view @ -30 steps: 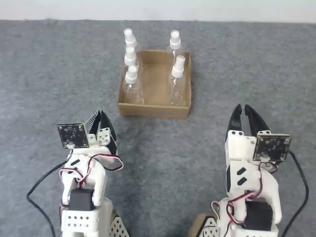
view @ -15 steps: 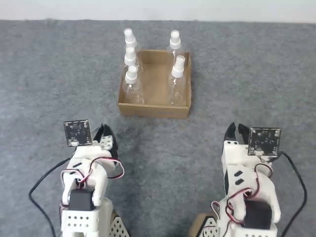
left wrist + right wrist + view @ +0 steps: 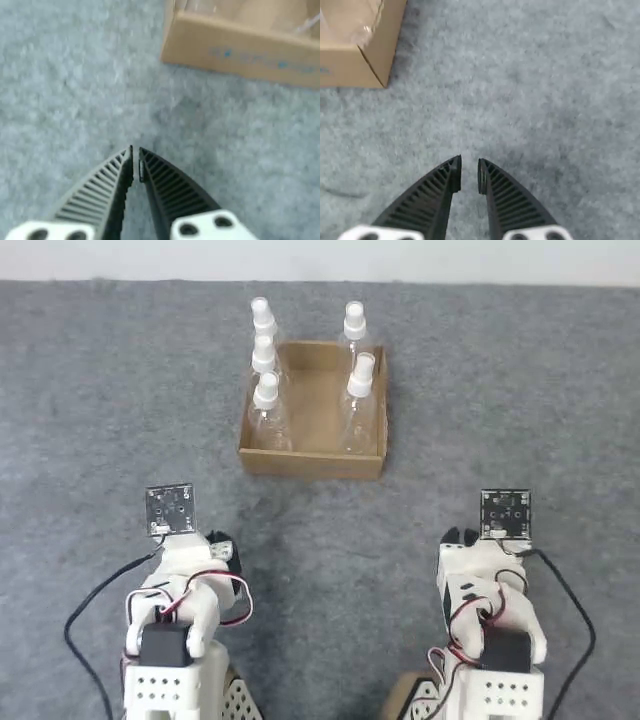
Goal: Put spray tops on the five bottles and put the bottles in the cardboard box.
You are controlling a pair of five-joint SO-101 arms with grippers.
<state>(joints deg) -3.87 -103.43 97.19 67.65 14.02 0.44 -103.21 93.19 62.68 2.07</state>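
Cardboard box (image 3: pixel 312 462): at 12 o'clock on the grey carpet (image 3: pixel 520 390).
Bottles (image 3: pixel 268 412): 5, clear, each with a white spray top, upright in the box; 3 along its 9 o'clock wall, 2 along its 3 o'clock wall.
Left gripper (image 3: pixel 135 150): at 7 o'clock, over carpet, jaws all but together, empty.
Right gripper (image 3: pixel 469 172): at 5 o'clock, jaws a narrow slit apart, empty.
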